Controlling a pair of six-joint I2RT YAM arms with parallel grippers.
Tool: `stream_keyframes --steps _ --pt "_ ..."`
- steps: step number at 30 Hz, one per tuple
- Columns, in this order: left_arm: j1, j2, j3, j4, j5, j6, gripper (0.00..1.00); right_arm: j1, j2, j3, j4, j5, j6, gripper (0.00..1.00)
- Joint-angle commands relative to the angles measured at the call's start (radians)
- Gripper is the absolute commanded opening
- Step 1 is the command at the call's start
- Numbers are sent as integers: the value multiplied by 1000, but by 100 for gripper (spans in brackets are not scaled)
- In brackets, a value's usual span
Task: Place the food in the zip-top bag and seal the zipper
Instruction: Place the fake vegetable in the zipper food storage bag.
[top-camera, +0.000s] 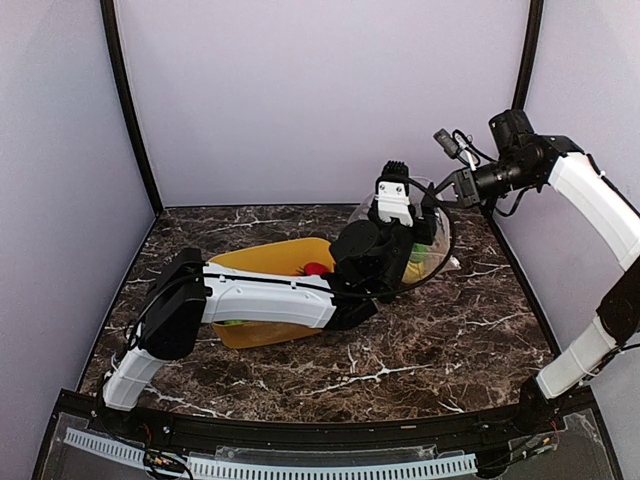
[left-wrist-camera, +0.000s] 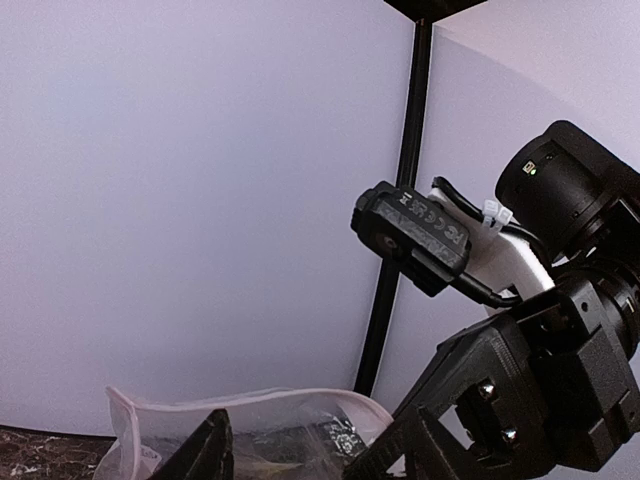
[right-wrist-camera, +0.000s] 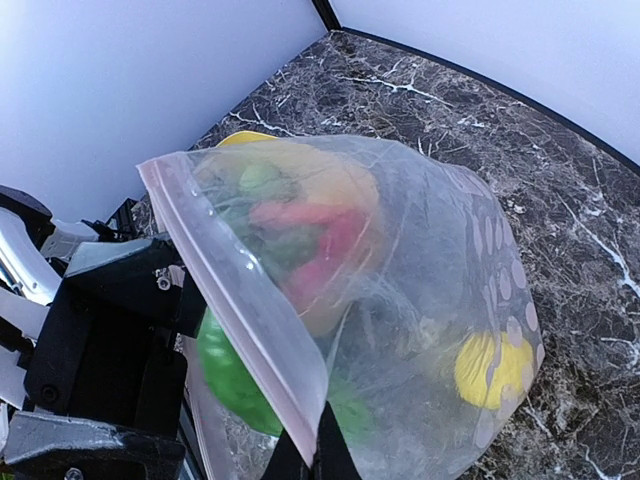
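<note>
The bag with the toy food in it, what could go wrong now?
1. The right gripper pinches the zip-top bag only by its zipper edge, so the loaded bag could slip free.
2. A green round toy sits right by the open mouth and might roll out.
3. The left gripper, open at the mouth, could snag the rim if it backs away.

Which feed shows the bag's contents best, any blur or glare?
Right wrist: zip-top bag fills the frame, food hazy through the plastic, green piece out of focus. Left wrist: mostly bright wall, bag rim only. Top external: left arm covers most of the bag.
</note>
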Motion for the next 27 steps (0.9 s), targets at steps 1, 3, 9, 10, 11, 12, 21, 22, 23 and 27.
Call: stream_keyframes --steps 1,3,9,10,11,12,21,22,23,27 --pt "-2 -9 17 38 -33 6 60 -14 -14 26 10 -40 17 0" --pt "-2 -10 20 37 -29 9 63 -16 -12 26 12 -43 18 0" --pt "-7 -43 11 32 15 34 65 -23 -7 16 19 -39 20 0" --pt "-12 -56 8 33 29 42 65 -24 -6 13 21 -39 21 0" --pt "-18 -64 4 33 39 60 65 -25 -5 10 24 -38 21 0" --pt "-21 -80 -5 32 43 69 65 -25 -3 9 25 -37 21 0" --pt "-105 -254 -100 -176 -268 134 64 -25 2 -5 62 22 6 0" --pt "-108 -266 -112 -216 -301 94 62 -24 1 -6 67 29 5 0" --pt "-112 -294 -145 -241 -354 69 58 -23 0 -5 70 33 3 0" --pt "-111 -369 -204 -474 -383 -168 47 -10 2 7 74 58 -3 0"
